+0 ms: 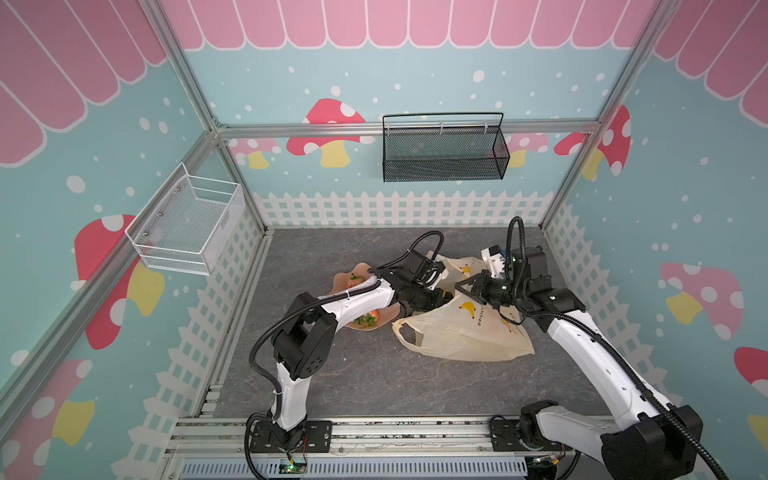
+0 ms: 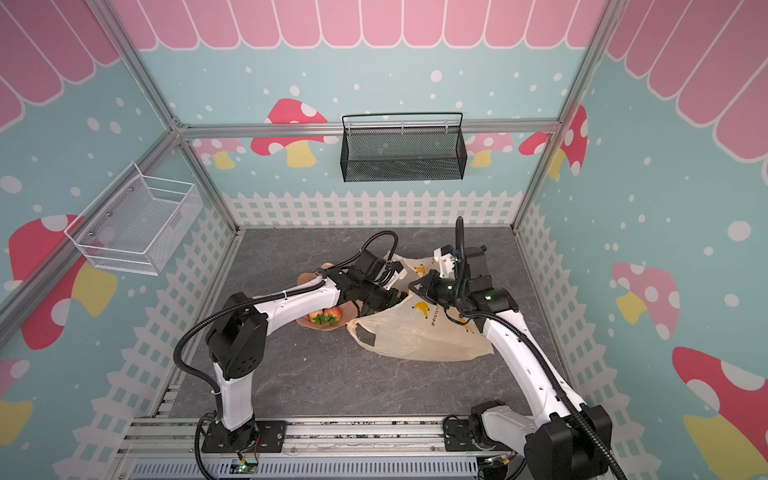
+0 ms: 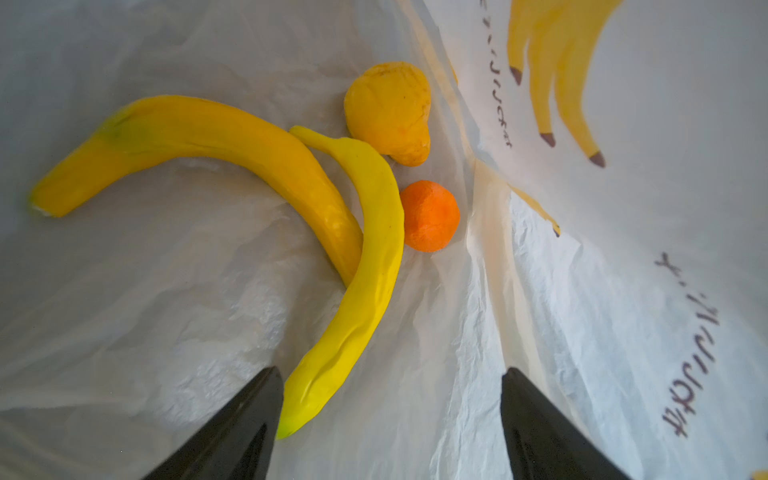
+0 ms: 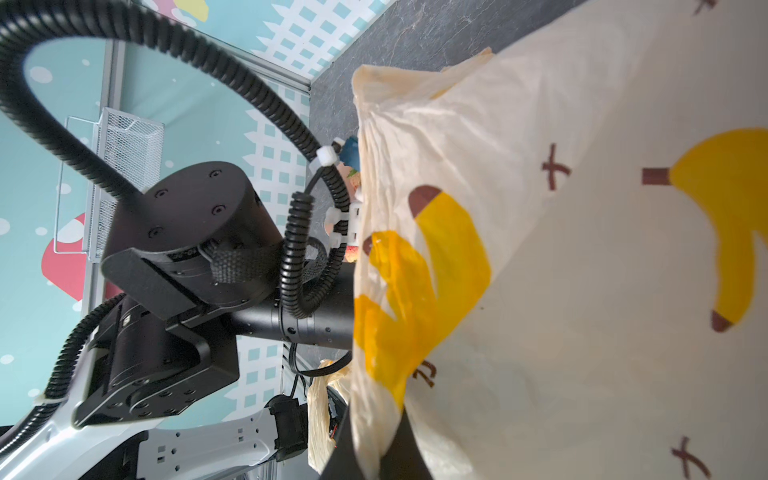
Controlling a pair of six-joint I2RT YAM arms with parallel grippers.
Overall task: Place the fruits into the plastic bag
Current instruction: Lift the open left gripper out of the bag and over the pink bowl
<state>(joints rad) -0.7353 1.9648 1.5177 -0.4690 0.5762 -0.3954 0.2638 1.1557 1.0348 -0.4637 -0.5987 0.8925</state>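
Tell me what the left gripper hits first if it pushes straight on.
Likely the brighter banana, lying just ahead of the open left gripper inside the bag; the orange sits beyond. Depth is unclear.

The left arm [image 1: 357, 297] stretches low toward the right, elbow bent; the left hand [image 1: 446, 297] has its fingers [image 3: 249, 415] spread wide. The right arm [image 1: 582, 345] reaches leftward; the right hand [image 1: 460, 286] is pinched shut on the plastic bag [image 1: 469, 336], its tip almost meeting the left hand.
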